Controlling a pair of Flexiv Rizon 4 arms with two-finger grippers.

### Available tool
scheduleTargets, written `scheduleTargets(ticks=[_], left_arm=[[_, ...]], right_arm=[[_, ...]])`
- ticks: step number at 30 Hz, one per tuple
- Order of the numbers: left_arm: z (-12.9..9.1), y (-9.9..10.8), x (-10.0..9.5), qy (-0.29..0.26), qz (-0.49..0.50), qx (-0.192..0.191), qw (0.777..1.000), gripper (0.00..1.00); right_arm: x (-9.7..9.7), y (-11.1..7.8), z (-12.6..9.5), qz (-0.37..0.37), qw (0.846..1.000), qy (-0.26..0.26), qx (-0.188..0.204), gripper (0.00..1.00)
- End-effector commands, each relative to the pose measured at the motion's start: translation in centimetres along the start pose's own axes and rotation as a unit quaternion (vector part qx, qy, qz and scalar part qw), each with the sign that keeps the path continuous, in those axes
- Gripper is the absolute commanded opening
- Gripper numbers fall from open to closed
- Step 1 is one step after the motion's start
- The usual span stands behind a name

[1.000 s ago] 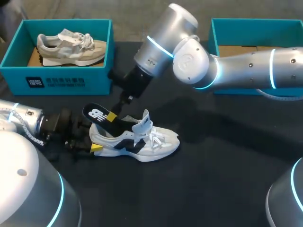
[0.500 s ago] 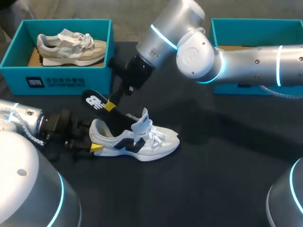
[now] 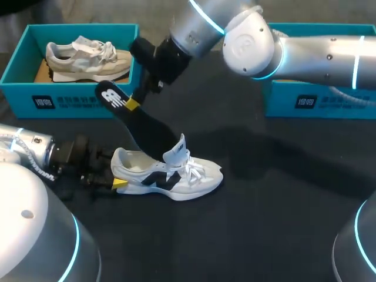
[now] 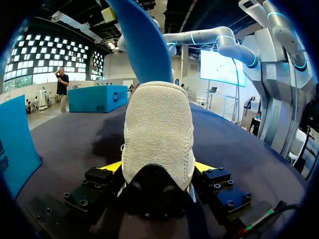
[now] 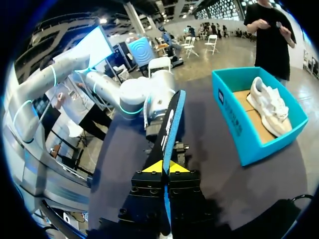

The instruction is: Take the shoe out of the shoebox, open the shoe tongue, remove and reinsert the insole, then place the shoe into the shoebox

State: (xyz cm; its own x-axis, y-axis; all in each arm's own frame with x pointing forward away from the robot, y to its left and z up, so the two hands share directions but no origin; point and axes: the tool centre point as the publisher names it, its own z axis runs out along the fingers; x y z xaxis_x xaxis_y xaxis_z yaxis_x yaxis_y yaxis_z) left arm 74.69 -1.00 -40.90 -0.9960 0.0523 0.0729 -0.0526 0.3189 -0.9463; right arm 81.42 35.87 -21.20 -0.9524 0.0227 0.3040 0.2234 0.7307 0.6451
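Black table [image 3: 276,223] bears a boxed beige shoe [image 3: 88,59] behind the insole [image 3: 144,126].

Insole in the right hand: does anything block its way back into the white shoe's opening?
Nothing visible does. The insole has its lower end inside the white shoe, just behind the raised tongue. The right hand grips its upper end; the left hand clamps the heel from behind, clear of the opening.
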Motion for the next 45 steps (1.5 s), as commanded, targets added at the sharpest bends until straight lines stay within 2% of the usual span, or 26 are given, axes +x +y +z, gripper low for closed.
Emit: scheduleTargets(ticks=[1, 23, 44, 45], left_arm=[[0.0, 0.0, 0.0, 0.0, 0.0, 0.0, 1.0, 0.0], [0.0, 0.0, 0.0, 0.0, 0.0, 0.0, 1.0, 0.0], [0.0, 0.0, 0.0, 0.0, 0.0, 0.0, 1.0, 0.0], [0.0, 0.0, 0.0, 0.0, 0.0, 0.0, 1.0, 0.0]], right_arm=[[0.2, 1.2, -1.3, -0.005, 1.0, -0.014, 0.007, 0.0], [-1.4, 7.7, -6.6, -0.008, 0.993, -0.111, -0.031, 0.0], [-1.4, 7.7, -6.6, -0.008, 0.993, -0.111, -0.031, 0.0], [-1.4, 8.1, -6.8, 0.006, 0.993, -0.106, -0.048, 0.0]])
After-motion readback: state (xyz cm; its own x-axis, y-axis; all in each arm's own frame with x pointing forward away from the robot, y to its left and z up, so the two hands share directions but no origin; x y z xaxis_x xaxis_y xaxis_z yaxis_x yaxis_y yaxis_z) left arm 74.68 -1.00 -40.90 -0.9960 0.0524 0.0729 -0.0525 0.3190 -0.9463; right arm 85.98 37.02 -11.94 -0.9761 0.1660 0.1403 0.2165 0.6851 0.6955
